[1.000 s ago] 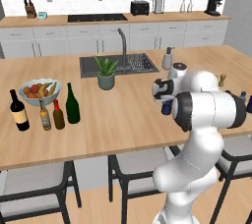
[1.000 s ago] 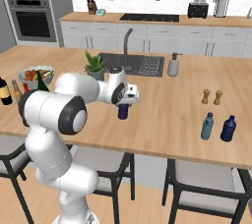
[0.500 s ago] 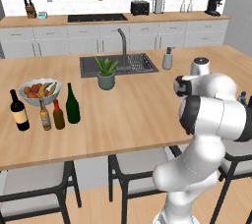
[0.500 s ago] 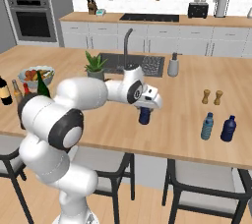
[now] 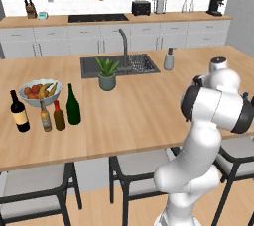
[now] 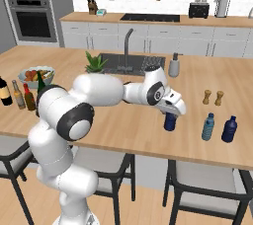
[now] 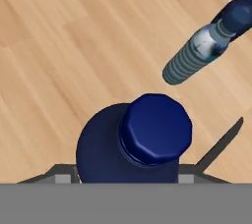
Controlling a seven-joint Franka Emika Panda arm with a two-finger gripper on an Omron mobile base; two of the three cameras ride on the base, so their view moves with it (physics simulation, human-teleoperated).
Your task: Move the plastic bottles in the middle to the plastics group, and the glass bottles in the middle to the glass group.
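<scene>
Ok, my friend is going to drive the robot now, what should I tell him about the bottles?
Gripper: shut on the small deep-blue bottle, carrying it over the counter toward the plastics group.
Plastics group: light-blue bottle and darker blue bottle, standing near the counter's front edge on the robot's right.
Glass group: black wine bottle and slim amber bottle, far left.
Already in place: the green wine bottle and the brown bottle with a red cap, standing in the glass group.
Left to do: set the deep-blue bottle down by the two blue ones.
</scene>
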